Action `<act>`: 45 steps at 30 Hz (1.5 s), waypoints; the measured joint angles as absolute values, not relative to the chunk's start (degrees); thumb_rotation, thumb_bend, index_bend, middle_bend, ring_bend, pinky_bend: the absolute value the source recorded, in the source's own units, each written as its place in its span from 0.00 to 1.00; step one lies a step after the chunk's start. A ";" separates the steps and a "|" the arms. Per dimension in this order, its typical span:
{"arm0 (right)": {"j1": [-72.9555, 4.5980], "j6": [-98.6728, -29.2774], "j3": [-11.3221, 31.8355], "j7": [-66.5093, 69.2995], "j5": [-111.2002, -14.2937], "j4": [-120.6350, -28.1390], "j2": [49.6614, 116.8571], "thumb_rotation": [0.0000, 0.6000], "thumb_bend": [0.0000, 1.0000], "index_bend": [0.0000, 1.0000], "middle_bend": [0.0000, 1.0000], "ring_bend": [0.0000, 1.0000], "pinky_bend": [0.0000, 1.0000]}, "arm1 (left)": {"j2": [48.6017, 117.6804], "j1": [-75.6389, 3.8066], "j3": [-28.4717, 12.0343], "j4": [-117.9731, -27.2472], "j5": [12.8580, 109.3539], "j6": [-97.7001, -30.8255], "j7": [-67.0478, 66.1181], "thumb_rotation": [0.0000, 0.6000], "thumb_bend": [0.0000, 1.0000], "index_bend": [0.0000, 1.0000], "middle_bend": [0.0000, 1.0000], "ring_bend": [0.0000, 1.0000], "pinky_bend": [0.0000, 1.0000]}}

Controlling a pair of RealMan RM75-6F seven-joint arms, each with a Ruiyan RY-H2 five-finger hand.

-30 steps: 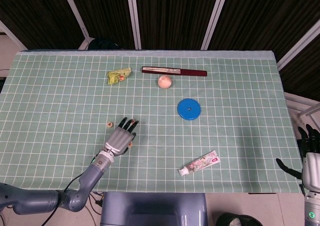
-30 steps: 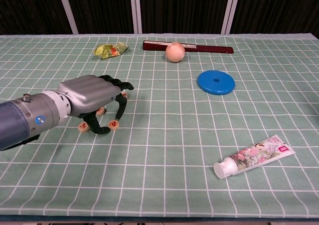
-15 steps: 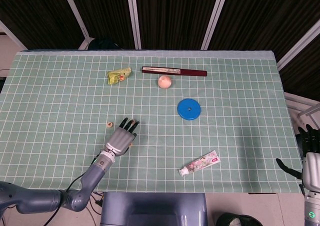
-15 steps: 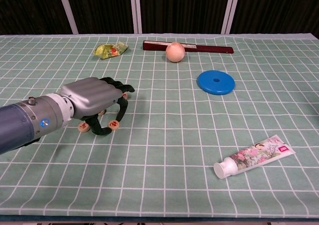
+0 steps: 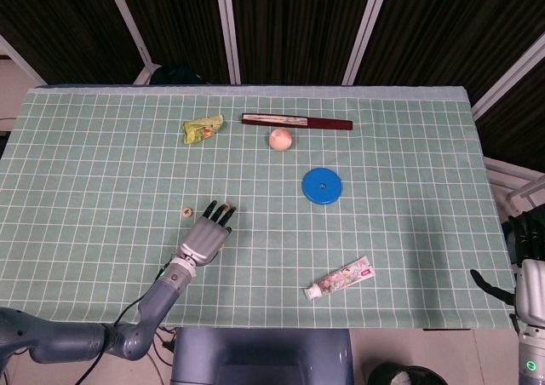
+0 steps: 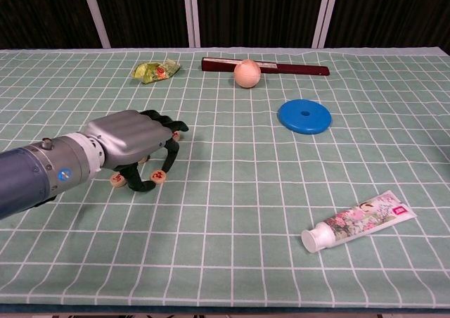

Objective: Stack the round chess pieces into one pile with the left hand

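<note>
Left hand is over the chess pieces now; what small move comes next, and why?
Probably close the fingers on the chess piece beneath them. The left hand arches over several pieces lying apart and flat on the table, none stacked, and whether it grips one is unclear.

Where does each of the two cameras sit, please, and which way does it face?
Head view: high above the near edge, looking steeply down on the green checked tablecloth; left hand and right hand show.
Chest view: low at the near edge, looking across the table; only the left hand shows.
Shared: blue round disc, floral tube.
</note>
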State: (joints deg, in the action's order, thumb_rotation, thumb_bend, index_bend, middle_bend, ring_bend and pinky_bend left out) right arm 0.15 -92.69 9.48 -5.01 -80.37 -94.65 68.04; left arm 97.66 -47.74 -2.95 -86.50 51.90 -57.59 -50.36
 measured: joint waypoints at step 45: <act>0.05 -92.54 9.32 -5.60 -80.40 -94.49 68.32 1.00 0.23 0.09 0.01 0.00 0.00 | 94.20 -47.58 -3.91 -83.50 50.55 -59.17 -48.13 1.00 0.32 0.48 0.00 0.00 0.00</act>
State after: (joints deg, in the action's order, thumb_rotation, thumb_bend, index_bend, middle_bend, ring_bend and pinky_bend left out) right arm 0.05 -92.54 9.32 -5.60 -80.40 -94.49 68.32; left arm 94.20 -47.58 -3.91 -83.50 50.55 -59.17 -48.13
